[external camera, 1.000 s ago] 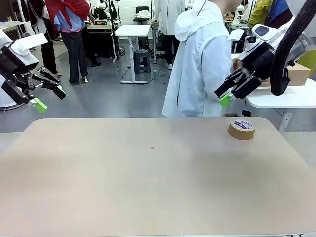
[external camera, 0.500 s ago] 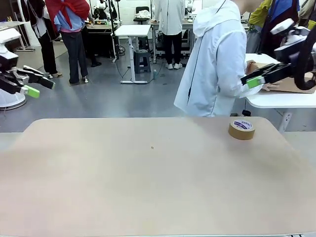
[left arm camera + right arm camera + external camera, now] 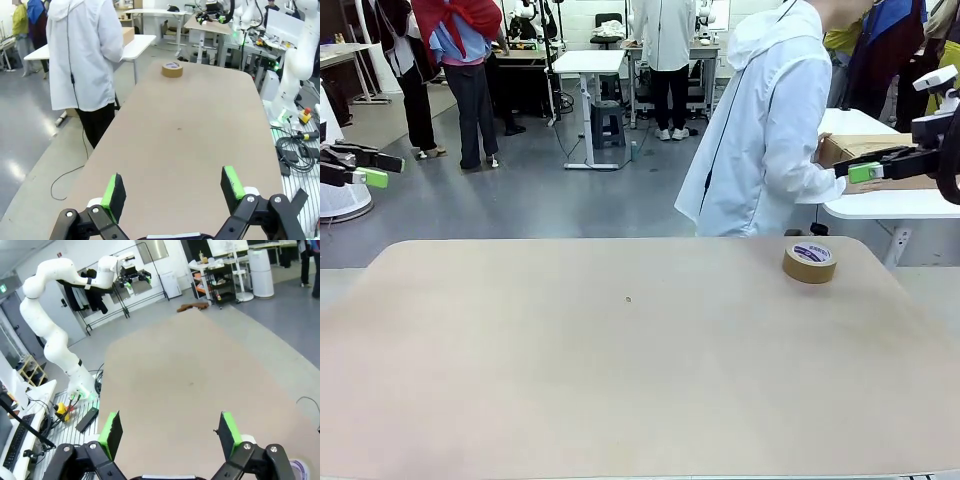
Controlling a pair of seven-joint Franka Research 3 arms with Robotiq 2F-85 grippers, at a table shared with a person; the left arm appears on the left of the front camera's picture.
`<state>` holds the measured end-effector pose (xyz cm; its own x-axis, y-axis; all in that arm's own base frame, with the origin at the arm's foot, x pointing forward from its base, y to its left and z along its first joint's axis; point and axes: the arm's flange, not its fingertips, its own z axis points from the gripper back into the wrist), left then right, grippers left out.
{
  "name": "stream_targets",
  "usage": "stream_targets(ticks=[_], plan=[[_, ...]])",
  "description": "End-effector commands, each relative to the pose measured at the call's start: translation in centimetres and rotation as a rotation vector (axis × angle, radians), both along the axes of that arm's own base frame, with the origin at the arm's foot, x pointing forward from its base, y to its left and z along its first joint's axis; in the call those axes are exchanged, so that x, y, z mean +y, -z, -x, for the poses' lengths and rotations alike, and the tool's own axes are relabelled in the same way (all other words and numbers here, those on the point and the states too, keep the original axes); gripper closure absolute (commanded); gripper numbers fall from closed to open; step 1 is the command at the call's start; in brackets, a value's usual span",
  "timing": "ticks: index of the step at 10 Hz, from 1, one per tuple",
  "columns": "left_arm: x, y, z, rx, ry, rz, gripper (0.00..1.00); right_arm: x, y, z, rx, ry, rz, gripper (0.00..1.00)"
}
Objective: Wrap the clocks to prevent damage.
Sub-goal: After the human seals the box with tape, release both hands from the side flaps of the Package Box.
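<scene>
The left gripper (image 3: 360, 168) is hanging above the floor off the table's left edge, its green-padded fingers (image 3: 114, 190) spread wide with nothing between them. The right gripper (image 3: 870, 165) is hovering off the far right corner, level with the person's (image 3: 770, 130) sleeve, and its jaws are likewise standing fully apart and empty, as the right wrist view confirms. A brown tape roll (image 3: 809, 262) is lying flat on the tan table (image 3: 620, 380) near the far right corner. The person in the white hooded jacket is standing at the far side, turned toward a white side table (image 3: 890, 202) where a cardboard box (image 3: 865, 150) is sitting; the bubble-wrapped clocks cannot be made out anywhere.
</scene>
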<state>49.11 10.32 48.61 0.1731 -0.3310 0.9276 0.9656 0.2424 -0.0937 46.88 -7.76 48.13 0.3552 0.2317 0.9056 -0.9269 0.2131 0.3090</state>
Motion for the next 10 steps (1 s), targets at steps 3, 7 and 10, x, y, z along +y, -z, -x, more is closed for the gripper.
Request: stream_targets(ticks=[3,7,10], plan=[[0.25,0.54,-0.12,0.010,-0.006,0.001,0.00,-0.45,0.55,0.09,-0.011,-0.011,-0.010,0.00],[0.25,0.54,-0.12,0.010,-0.006,0.001,0.00,-0.45,0.55,0.09,-0.011,-0.011,-0.010,0.00],[0.25,0.54,-0.12,0.010,-0.006,0.001,0.00,-0.45,0.55,0.09,-0.011,-0.011,-0.010,0.00]])
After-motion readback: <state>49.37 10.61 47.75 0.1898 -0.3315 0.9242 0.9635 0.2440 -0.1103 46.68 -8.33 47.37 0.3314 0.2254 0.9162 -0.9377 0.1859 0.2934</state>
